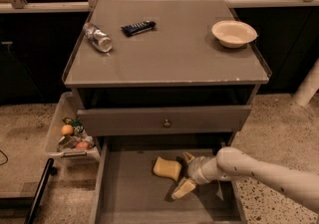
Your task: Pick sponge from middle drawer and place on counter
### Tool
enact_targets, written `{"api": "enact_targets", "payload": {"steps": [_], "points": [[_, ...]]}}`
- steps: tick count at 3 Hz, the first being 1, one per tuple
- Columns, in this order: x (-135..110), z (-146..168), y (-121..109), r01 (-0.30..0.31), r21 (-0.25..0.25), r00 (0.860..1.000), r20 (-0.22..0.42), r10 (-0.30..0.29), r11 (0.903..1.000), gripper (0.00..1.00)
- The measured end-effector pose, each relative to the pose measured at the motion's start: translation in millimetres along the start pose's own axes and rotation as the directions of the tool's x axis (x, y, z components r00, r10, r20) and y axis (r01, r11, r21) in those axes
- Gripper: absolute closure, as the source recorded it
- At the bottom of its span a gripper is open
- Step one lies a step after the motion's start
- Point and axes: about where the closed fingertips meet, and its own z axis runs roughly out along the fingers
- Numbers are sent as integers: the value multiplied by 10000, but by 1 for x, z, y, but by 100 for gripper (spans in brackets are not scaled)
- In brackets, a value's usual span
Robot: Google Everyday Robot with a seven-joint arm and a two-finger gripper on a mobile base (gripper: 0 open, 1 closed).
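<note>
The middle drawer point(129, 195) is cut off by the lower edge, so its front end does not show. The arm point(269, 172) goes out at the right edge, which hides the rest of the robot. The gripper point(186, 173) is inside the drawer just beside the sponge point(167, 168) with its fingers spread apart, but whether they touch the sponge cannot be told, and the clear bin point(54, 128) at the left holds an orange and other small things.

Smooth cream claw point(185, 173) inside the matt grey middle drawer point(132, 195).
</note>
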Motion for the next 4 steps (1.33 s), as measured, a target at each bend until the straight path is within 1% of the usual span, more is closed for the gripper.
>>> {"api": "enact_targets", "payload": {"steps": [1, 2, 3, 4], "points": [[2, 17, -5, -110, -155, 9988, 467, 118, 9998, 0], [3, 28, -8, -224, -231, 9972, 709, 240, 9995, 0], [4, 31, -9, -259, -252, 9966, 777, 278, 9993, 8], [4, 31, -9, -259, -253, 9966, 777, 278, 9993, 31]]}}
